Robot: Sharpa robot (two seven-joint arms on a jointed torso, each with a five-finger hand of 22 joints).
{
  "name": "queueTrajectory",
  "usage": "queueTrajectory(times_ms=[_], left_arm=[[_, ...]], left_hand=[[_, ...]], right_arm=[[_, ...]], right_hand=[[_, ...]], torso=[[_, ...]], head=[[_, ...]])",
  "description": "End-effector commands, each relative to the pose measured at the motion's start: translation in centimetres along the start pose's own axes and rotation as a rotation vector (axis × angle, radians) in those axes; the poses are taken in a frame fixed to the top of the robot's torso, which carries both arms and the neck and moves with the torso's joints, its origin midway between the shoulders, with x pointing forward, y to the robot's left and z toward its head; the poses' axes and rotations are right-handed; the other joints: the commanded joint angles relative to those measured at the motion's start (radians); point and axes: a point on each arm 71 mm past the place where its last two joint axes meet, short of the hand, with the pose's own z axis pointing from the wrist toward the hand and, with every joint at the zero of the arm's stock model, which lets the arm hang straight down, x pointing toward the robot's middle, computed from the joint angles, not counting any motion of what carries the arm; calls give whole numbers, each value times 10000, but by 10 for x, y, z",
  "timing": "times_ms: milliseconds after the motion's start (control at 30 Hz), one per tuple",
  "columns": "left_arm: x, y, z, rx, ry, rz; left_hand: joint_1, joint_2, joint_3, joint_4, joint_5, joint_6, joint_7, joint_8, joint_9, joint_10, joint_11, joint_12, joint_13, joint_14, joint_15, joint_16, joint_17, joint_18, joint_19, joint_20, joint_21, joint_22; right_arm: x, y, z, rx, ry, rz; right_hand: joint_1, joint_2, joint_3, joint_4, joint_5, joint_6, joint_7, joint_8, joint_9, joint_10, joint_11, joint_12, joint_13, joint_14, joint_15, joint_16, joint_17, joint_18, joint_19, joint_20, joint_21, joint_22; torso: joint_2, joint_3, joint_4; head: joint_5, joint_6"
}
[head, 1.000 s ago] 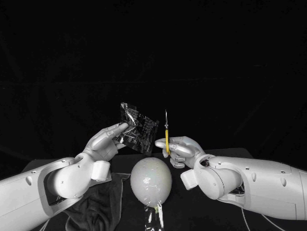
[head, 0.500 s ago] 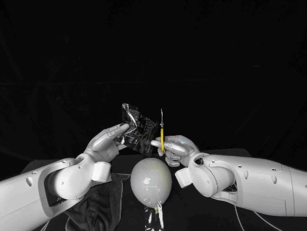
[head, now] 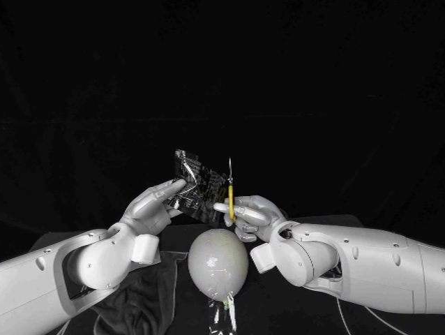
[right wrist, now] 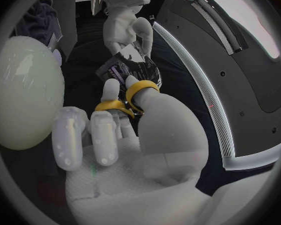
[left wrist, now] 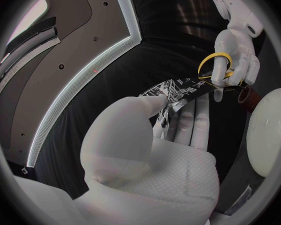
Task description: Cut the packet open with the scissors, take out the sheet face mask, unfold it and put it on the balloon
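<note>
The balloon (head: 218, 264) is laid on the black bench (head: 174, 237) below both hands, the packet (head: 201, 185) is pinched in the left hand (head: 154, 208), and the scissors (head: 231, 192) are gripped by the right hand (head: 251, 216) at the packet's edge.

Holds the packet (head: 197, 183) up above the black table (head: 56, 241), pinched at its lower left part by the fingertips of the left hand (head: 154, 207). Shows it tilted, shiny face crinkled, upper corner leaning to the left. Grips the scissors (head: 231, 192) in the right hand (head: 251, 215), yellow handle among the fingers, thin blades pointing straight up. Stands the blades just beside the packet's right edge; cannot tell whether touching. Below and between both hands, on the table: the pale balloon (head: 218, 259), with a clear crinkled tail (head: 222, 317) at its near end. Beside it, under the left arm, a dark cloth (head: 132, 307).
</note>
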Motion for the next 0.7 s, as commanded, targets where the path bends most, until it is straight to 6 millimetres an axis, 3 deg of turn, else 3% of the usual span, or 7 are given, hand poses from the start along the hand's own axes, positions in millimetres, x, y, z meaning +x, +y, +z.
queueTrajectory(times_ms=[33, 267, 300, 433, 467, 600, 700], left_arm=[[0, -2, 0, 108, 62, 117], [-5, -3, 1, 172, -151, 248], [-5, -3, 1, 175, -172, 259], [-4, -2, 1, 163, -188, 264], [-4, -2, 1, 157, -191, 265], [-4, -1, 2, 129, -199, 267], [-3, -1, 2, 104, -226, 277]], left_hand=[[35, 85, 48, 4, 39, -15, 403, 46, 3437, 73, -21, -1, 3, 94, 4, -36, -5, 115, 78, 1, -63, -13], [39, 87, 61, -2, 39, -20, 397, 63, 3456, 71, -23, -4, 2, 89, 5, -43, -8, 113, 80, -1, -74, -21], [39, 87, 61, -2, 39, -20, 397, 63, 3456, 71, -23, -4, 2, 89, 5, -43, -8, 113, 80, -1, -74, -21], [41, 88, 68, -4, 38, -23, 393, 71, 3466, 71, -24, -5, 1, 87, 5, -47, -10, 111, 79, -1, -80, -26], [41, 88, 68, -4, 38, -23, 393, 71, 3466, 71, -24, -5, 1, 87, 5, -47, -10, 111, 79, -1, -80, -26], [48, 80, 95, -20, 38, -41, 381, 94, 3496, 62, -28, -10, -1, 70, 8, -63, -17, 104, 65, 1, -111, -47], [63, 53, 143, -58, 39, -102, 369, 101, 3529, 49, -32, -13, -2, 48, 10, -89, -29, 89, 4, 13, -176, -86]], right_arm=[[3, 4, -1, -221, 306, 136], [5, 8, -3, -304, 398, 157], [5, 8, -3, -314, 434, 166], [7, 9, -4, -346, 509, 184], [8, 9, -4, -361, 513, 182], [8, 11, -3, -413, 493, 132], [8, 12, -3, -450, 461, 73]], right_hand=[[31, 172, -72, 8, 1, -180, 216, 75, -26, 2442, -529, 5795, 1548, 902, 80, 50, 1918, -104, 147, 67, -6, 1952], [75, 318, -97, 65, 0, 290, 186, 196, -96, 2432, -539, 5874, 1551, 907, 88, 69, 1946, -104, 149, 94, -6, 1960], [77, 451, -81, 125, 1, 578, 112, 322, -78, 2430, -593, 5901, 1558, 911, 59, 81, 1965, -103, 149, 92, -6, 1963], [73, 611, -101, 221, -1, 938, -48, 475, -73, 2422, -725, 5933, 1552, 910, -47, 79, 1961, -97, 141, 57, -18, 1960], [147, 844, -31, 273, 2, 1232, -181, 631, -19, 2422, -827, 5975, 1579, 910, -113, 81, 1965, -94, 138, 32, -23, 1960], [320, 1145, 100, 273, 2, 1608, -373, 879, 108, 2427, -997, 6065, 1643, 912, -257, 85, 1972, -88, 122, -31, -45, 1952], [346, 1207, 164, 272, 0, 1742, -458, 1020, 220, 2435, -1081, 6119, 1673, 918, -349, 97, 1995, -87, 118, -90, -53, 1953]], torso=[[-4, 3, -2], [-2, -2, -5], [2, -1, -3], [5, -1, 7], [5, -1, 9], [-3, -4, 5], [-3, -7, 1]], head=[[-25, 0], [-49, 22], [-52, 22], [-56, 11], [-59, 9], [-59, -8], [-66, -22]])
